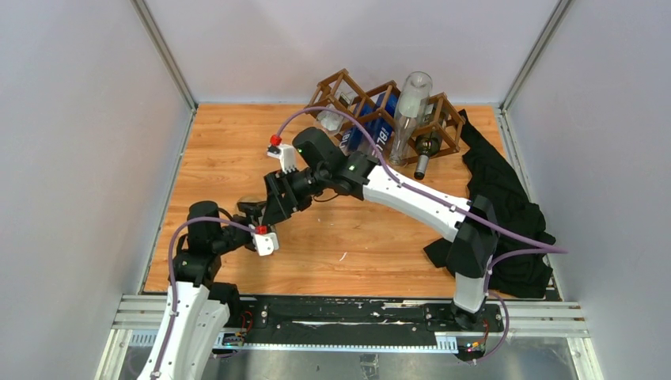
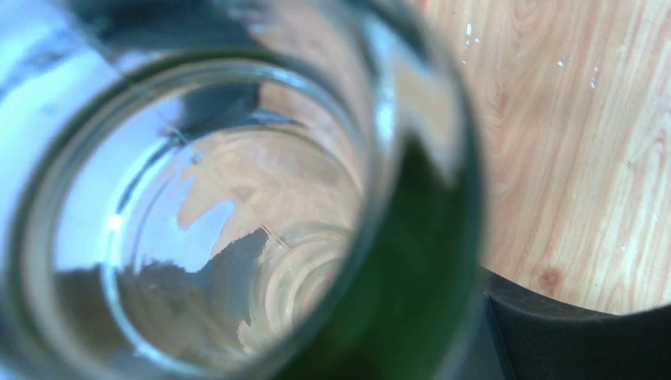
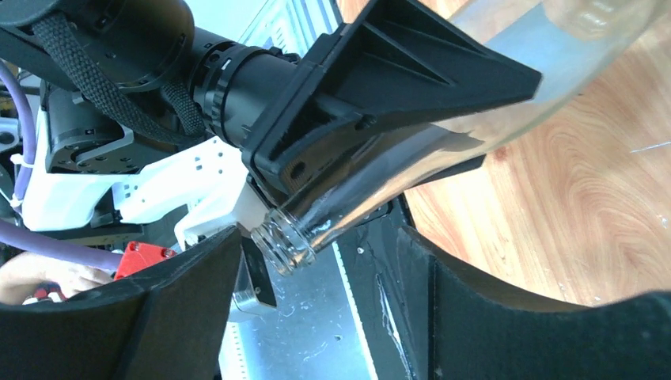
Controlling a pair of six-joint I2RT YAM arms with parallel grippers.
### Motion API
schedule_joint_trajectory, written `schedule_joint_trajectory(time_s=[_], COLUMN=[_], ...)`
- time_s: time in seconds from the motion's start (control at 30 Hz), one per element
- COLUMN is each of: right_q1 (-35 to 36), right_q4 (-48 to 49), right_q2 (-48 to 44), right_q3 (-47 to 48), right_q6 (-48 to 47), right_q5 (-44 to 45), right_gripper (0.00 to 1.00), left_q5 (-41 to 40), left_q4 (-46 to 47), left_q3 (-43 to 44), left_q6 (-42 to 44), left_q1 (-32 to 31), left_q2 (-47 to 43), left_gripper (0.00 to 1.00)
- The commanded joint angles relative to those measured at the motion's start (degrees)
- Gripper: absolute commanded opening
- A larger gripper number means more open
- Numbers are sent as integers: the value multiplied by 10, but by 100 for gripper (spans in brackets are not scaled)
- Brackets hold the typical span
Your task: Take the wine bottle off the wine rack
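1. Over the left-middle of the table [image 1: 380, 245], well apart from the wine rack [image 1: 451, 127]: the wine bottle [image 3: 380, 182], clear glass, out of the rack, its threaded mouth pointing at my right wrist camera.
2. My left pincer [image 3: 506, 119]: clamped on the wine bottle near the shoulder, one black finger above the glass and one below. My left wrist camera looks straight through the glass, green-tinted at one edge.
3. My right pincer [image 3: 320, 253]: fingers apart, the bottle's mouth between them, nearer one finger. I cannot tell whether it touches.
4. Wine rack: brown lattice at the back of the table, holding a blue-labelled bottle [image 1: 380, 119], a tall clear bottle [image 1: 411, 111] standing up out of a cell, and a dark bottle [image 1: 426, 150] with its neck pointing forward.
5. Black cloth [image 1: 506, 198]: crumpled on the right side of the table, just beside the rack's right end.
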Motion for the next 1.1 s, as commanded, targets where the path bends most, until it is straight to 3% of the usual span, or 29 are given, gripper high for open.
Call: schedule_joint_trajectory(time_s=[0.0,0.13,0.4,0.6,1.07], right_q1=[-27,-67,-111,-110,-111], right_q4=[-2,-4,-7,-12,-36], right_q2=[-41,-88,-176,-186,-188], right_q3=[-12,-25,-78,-110,-121], right_q6=[-2,0,-24,-36,-68], right_q5=[16,50,148,176,244], right_gripper=[81,91,96,98,100], left_q5=[-1,-15,-45,-82,-162], left_q4=[132,176,214,270,327], left_q3=[32,50,116,151,285], left_q6=[-36,-130,-350,-493,-558], left_q1=[-2,-2,-1,-2,4], left_q2=[-2,16,92,154,354], left_gripper=[0,0,0,0,0])
